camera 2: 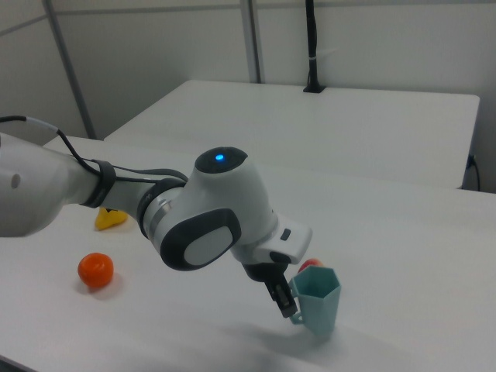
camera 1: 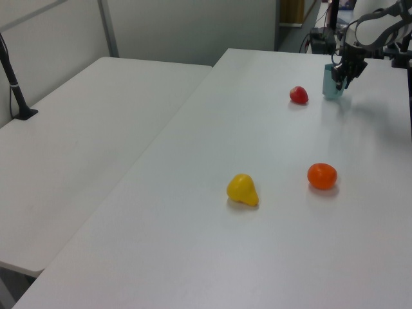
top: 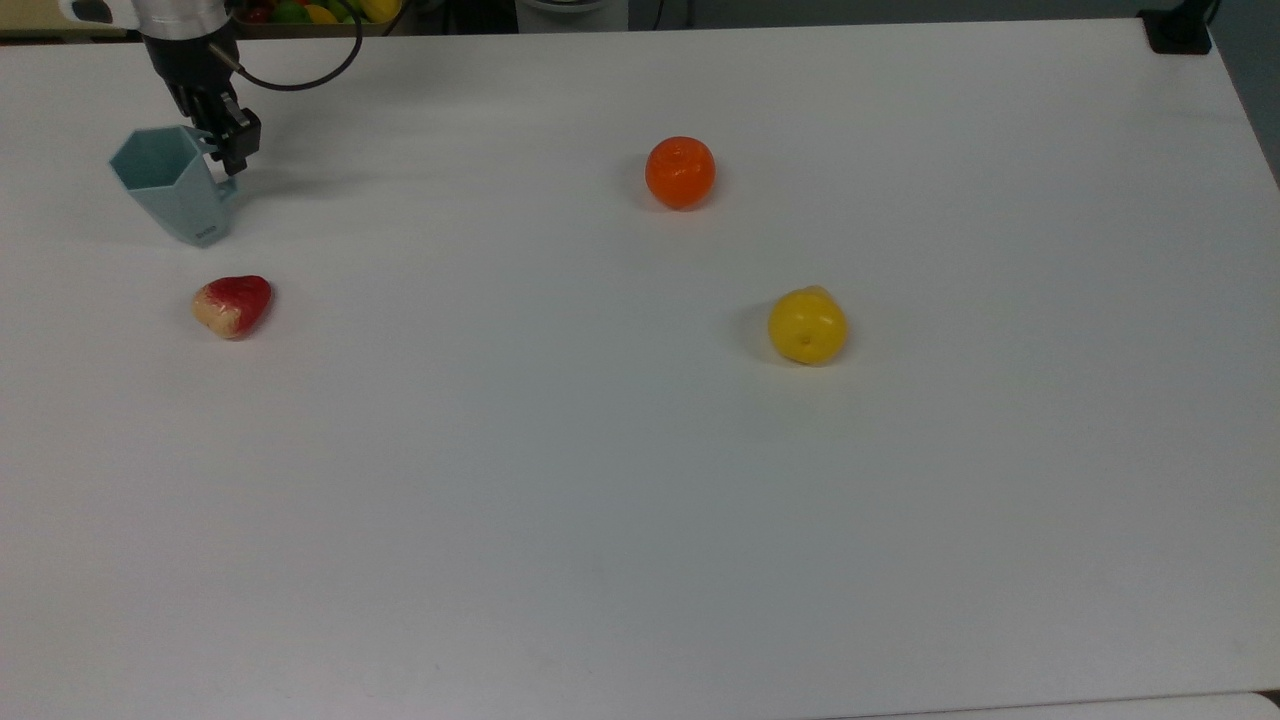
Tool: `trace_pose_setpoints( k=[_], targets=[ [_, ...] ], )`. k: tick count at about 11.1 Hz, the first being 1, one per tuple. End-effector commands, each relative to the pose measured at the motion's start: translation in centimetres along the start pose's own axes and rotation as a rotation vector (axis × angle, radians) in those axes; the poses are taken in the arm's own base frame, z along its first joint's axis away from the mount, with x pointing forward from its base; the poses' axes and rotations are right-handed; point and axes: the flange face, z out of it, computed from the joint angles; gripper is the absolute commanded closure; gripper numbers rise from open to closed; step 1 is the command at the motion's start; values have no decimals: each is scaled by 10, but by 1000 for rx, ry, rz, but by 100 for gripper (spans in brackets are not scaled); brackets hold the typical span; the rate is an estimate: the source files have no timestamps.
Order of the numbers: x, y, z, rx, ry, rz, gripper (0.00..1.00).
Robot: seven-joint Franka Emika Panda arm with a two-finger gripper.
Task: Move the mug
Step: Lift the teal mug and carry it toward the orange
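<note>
1. My claw [top: 225,140] was clamped on the mug's handle; the fingers were closed around it, the mug [top: 170,185] hanging just beside them on the top view's left.
2. The mug sat at the far left corner of the white surface [top: 640,450] in the top view, upright with a slight tilt, open mouth up. Couldn't tell whether its base touched the surface or was just off it.
3. In the right view the claw [camera 2: 288,304] came in from the right view's left, gripping the handle, with the mug [camera 2: 318,298] to its right and a bit of red fruit visible just behind the mug.
4. In the left view the mug [camera 1: 331,82] was near the far end of the surface, with the claw [camera 1: 342,78] against it on the left view's right.
5. Red-and-cream fruit [top: 233,305] lay near the mug, below it in the top view, not touching.
6. Orange fruit [top: 680,172] was well apart from the mug, toward the middle of the surface.
7. Yellow fruit [top: 807,326] lay near the orange one, lower right of it in the top view, apart from it.
8. A black cable [top: 300,80] looped from my wrist above the surface.
</note>
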Motion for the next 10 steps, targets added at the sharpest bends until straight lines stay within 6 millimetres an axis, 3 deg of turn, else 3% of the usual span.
trace_pose_setpoints(
  k=[1,3,5,8,10],
  targets=[
    [13,-17,-36,5,41,-5,76],
    [21,-74,-67,10,-11,-107,76],
    [10,-127,-91,13,-64,-251,76],
    [-28,-204,-93,40,-73,-404,76],
    [-58,-245,-86,47,-97,-478,76]
  ],
)
